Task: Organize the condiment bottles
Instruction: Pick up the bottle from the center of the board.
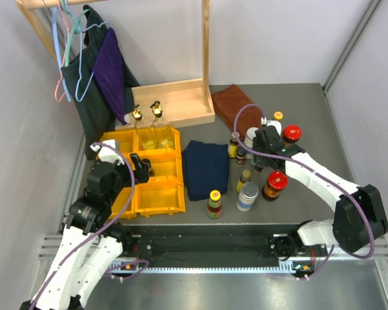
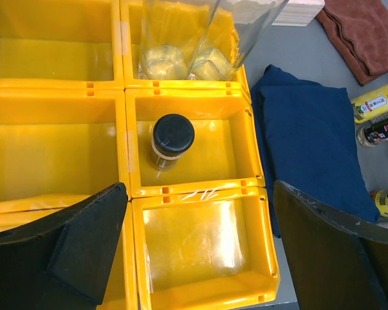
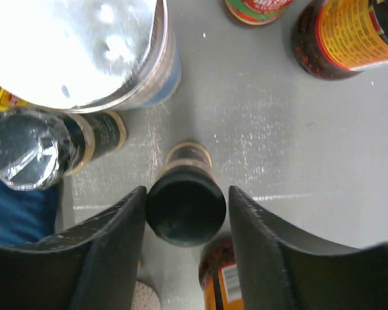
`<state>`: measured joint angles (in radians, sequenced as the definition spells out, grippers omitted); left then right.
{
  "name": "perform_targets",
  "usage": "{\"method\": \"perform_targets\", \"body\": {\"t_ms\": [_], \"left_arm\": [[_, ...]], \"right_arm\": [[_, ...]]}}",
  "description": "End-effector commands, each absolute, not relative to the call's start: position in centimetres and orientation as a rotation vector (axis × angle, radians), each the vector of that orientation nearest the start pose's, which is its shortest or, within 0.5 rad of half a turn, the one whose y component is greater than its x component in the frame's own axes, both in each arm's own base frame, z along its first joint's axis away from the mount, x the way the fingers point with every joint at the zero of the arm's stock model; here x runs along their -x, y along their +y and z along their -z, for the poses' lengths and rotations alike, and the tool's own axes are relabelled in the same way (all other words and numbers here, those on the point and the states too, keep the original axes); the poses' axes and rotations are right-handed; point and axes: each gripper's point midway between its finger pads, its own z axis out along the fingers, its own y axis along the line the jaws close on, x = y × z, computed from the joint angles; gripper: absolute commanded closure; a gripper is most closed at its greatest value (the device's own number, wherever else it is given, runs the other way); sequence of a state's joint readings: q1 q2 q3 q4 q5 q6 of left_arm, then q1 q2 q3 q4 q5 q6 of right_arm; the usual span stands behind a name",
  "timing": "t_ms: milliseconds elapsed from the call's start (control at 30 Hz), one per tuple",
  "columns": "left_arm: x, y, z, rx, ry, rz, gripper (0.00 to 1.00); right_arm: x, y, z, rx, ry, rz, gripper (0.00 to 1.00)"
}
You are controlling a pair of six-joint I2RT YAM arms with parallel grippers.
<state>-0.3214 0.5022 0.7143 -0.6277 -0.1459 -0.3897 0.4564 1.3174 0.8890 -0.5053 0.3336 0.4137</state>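
My right gripper is closing on the black cap of a dark bottle that stands on the grey table among other condiment bottles. Beside it are a white-lidded jar, a red-lidded jar and a yellow-capped sauce bottle. In the top view that gripper is over the cluster at the right. My left gripper hangs open and empty over the yellow bins. A black-capped jar stands in the middle bin. Two clear gold-topped bottles stand in the back bin.
A folded blue cloth lies between the bins and the bottle cluster. A brown cloth lies at the back. A wooden rack base with hanging clothes stands behind the bins. Another red-lidded jar is at the far right.
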Motion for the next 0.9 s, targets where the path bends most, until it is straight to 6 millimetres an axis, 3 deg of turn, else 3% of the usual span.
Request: {"method": "perform_targets", "body": {"t_ms": [0, 133, 233, 300, 533, 867], "left_arm": [[-22.7, -6.5, -22.5, 0.163, 1.941, 0.333, 0.01], [-22.7, -6.5, -22.5, 0.164, 1.941, 0.332, 0.01], [-22.7, -6.5, -22.3, 0.168, 1.945, 0.331, 0.01], [-22.7, -6.5, -22.4, 0.167, 1.944, 0.330, 0.01], [-22.7, -6.5, -22.2, 0.170, 1.948, 0.331, 0.01], [-22.6, -6.5, -22.5, 0.169, 1.940, 0.338, 0.01]], "right_arm": [[-31.8, 10.6, -10.2, -0.078, 2.388, -0.001, 0.49], [-31.9, 10.8, -10.2, -0.074, 2.392, -0.010, 0.63], [-31.6, 10.7, -10.5, -0.078, 2.389, -0.015, 0.89], [-31.6, 10.4, -11.0, -0.083, 2.382, -0.006, 1.00], [-31.2, 9.1, -14.5, -0.128, 2.311, 0.025, 1.00], [-28.4, 7.9, -23.3, -0.117, 2.158, -0.055, 1.00]]}}
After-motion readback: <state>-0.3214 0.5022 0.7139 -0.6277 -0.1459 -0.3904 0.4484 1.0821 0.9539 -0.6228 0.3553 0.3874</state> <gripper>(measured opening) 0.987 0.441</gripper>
